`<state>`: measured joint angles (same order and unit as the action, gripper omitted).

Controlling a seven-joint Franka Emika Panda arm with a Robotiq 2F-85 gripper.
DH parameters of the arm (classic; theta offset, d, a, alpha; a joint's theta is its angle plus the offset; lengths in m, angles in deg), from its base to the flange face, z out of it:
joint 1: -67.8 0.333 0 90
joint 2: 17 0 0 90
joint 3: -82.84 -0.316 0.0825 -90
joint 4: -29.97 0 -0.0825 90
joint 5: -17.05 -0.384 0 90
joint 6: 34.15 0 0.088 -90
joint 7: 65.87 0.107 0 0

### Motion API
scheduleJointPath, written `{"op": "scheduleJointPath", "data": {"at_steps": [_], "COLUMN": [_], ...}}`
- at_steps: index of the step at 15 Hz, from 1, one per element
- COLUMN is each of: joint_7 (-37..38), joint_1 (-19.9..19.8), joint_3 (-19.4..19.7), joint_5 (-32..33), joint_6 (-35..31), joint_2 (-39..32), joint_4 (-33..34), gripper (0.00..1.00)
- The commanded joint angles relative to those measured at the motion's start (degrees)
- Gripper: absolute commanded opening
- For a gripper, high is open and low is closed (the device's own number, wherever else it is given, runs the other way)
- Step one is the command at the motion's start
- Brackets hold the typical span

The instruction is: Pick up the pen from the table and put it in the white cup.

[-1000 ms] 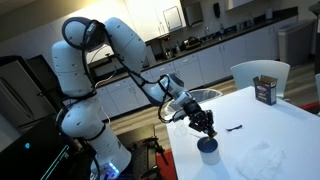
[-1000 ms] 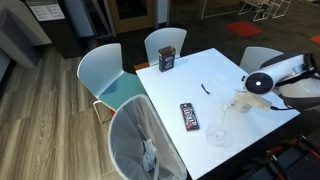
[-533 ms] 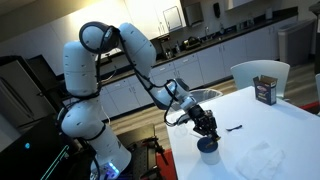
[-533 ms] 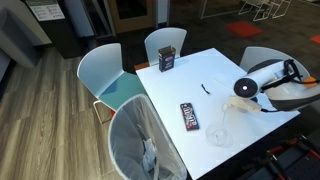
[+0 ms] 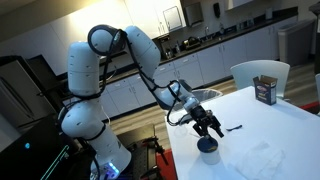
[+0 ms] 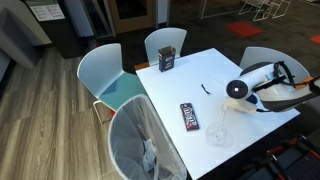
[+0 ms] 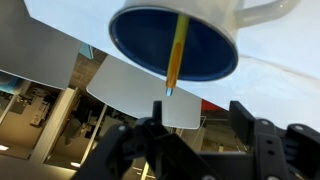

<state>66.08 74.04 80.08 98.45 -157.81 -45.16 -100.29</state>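
Viewing from the wrist, we note the gripper (image 7: 195,125) with jaws spread wide, holding nothing. Just beyond it the white cup (image 7: 215,45) contains the pen (image 7: 176,55), leaning, tip past the rim at 6 o'clock. Farther off, in an exterior view, a brown box (image 5: 265,90) stands at the cup's 2 o'clock, contents unreadable.
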Motion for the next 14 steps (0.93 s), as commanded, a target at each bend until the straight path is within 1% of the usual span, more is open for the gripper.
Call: {"op": "scheduleJointPath", "data": {"at_steps": [1, 2, 4, 7, 9, 12, 13, 14], "joint_7": [-3.6, -5.4, -11.9, -20.4, -24.4, -28.8, -26.2, -26.6], "joint_1": [-1.3, -2.0, -3.5, -3.4, -2.8, -2.2, -1.6, -1.6], "joint_3": [-1.7, -2.0, -2.8, -2.7, -2.2, -1.7, -1.2, -1.2], "joint_5": [-2.3, -3.6, -10.4, -19.5, -23.8, -28.2, -26.1, -26.4], "joint_6": [-0.4, -1.8, -4.1, -4.1, -3.5, -3.0, -2.8, -2.8], "joint_2": [5.2, 6.9, 10.0, 14.7, 17.4, 20.1, 17.1, 17.7], "joint_4": [-1.8, -2.4, -3.1, -4.1, -4.3, -4.4, -2.5, -2.6], "gripper": [0.99, 1.00, 1.00, 1.00, 1.00, 1.00, 1.00, 1.00]}}
